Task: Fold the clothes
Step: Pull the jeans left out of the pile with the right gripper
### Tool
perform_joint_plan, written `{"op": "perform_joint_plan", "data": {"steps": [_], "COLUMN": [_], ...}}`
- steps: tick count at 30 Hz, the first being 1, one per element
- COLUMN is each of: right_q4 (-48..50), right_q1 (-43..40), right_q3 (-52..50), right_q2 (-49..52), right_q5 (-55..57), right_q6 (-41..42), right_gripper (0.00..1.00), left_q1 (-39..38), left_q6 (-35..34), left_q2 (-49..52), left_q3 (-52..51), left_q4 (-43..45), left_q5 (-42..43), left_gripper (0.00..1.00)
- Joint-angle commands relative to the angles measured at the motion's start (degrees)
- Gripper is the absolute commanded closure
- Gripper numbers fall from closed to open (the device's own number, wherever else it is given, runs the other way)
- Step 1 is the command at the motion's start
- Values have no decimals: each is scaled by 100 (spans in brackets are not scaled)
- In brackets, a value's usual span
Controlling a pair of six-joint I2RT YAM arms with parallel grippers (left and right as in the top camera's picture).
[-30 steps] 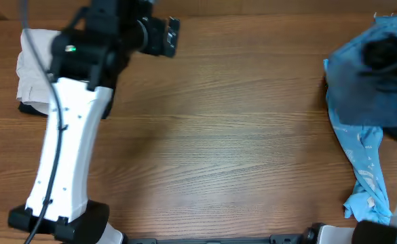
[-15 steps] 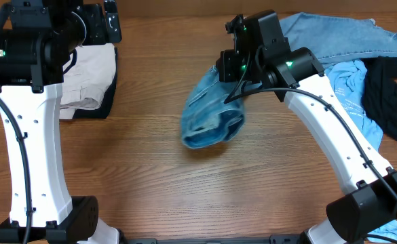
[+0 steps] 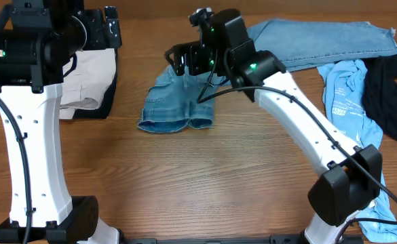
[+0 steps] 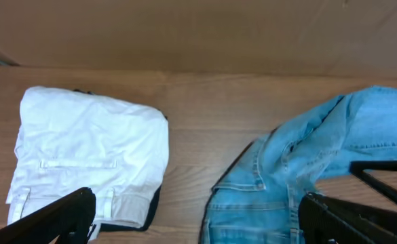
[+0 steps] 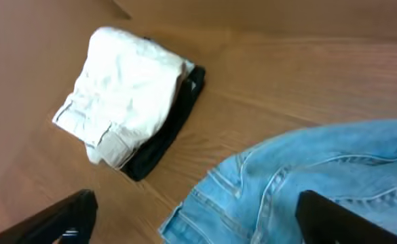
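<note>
The clothes, light blue jeans (image 3: 174,108), lie with the waist end spread on the table at centre and the legs (image 3: 334,41) trailing to the back right. My right gripper (image 3: 186,64) hovers over the waist's back edge, jaws wide open, nothing held. In the right wrist view the jeans (image 5: 320,183) lie under the gripper (image 5: 198,227). My left gripper (image 3: 112,27) is open at the back left. In its own view the left gripper (image 4: 198,224) spans the beige trousers to the left and the jeans (image 4: 300,183) to the right.
Folded beige trousers (image 3: 89,74) sit on a folded black garment at the back left, also seen in both wrist views (image 4: 89,149) (image 5: 127,88). A cyan T-shirt (image 3: 344,95) and a black garment (image 3: 388,95) lie at the right edge.
My right arm swung left with the bunched jeans and opened its jaws. The waist end now lies spread on the table further left. The left arm has held still over the last half second.
</note>
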Motion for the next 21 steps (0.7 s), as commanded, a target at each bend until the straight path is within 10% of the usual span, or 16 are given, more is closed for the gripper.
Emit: {"op": "perform_joint_plan", "data": {"steps": [1,7,21], "right_q4": [-852,-2682,-3473], "right_q1": [-852,-3025,-4780], "right_q3": [748,1003,992], "right_q2": [-688,-951,-929], "right_q5": [9,-17,-9], "right_q6": [9,9,-306], "right_gripper": [0,0,0], "left_q1": [-61,-1401,-3285], "left_q6": [424,2000,1967], "left_q2": [-55,48,2918], "left_q3": [125,90,72], "left_q4": [-9,-476,-1346], "left_q5": [153,450,-780], "left_gripper": [3,4,5]}}
